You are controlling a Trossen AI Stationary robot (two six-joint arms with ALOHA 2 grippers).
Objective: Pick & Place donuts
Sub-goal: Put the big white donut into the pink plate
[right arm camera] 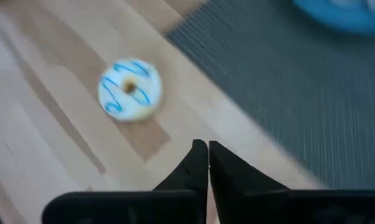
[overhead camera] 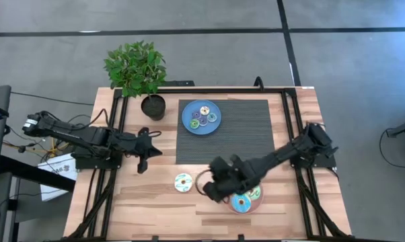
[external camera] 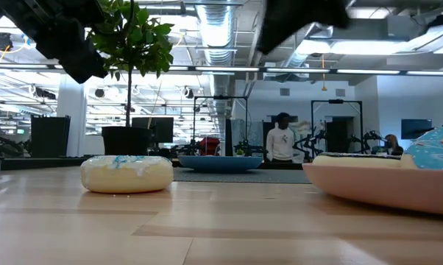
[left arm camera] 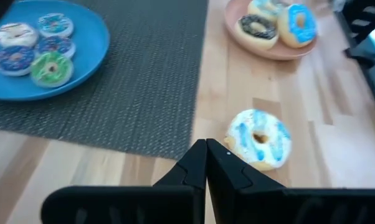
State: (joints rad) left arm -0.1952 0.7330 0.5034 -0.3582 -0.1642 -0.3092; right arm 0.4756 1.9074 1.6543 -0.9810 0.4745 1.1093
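While the cream donut (overhead camera: 183,182) lies alone on the bare wooden table (overhead camera: 149,208), between the blue plate (overhead camera: 201,117) and the pink plate (overhead camera: 254,202), both claws are empty and pressed together. The right gripper (overhead camera: 210,190) hovers just beside that donut, next to the pink plate; the left gripper (overhead camera: 146,153) waits near the table's left side, by the plant pot (overhead camera: 153,106).

Judging by its look, the donut is a light, stiff toy ring with smooth icing, so it may slip. A sound hold would be across the ring's rim, or with one finger through the hole, after the fingers spread.

Count: five tiny donuts (left arm camera: 35,46) sit on the blue plate, on the dark mat (overhead camera: 243,131). On the pink plate I can make out a light blue donut (left arm camera: 298,25) and a dark brown donut (left arm camera: 257,28), perhaps a third behind them. That leaves one loose on the wood
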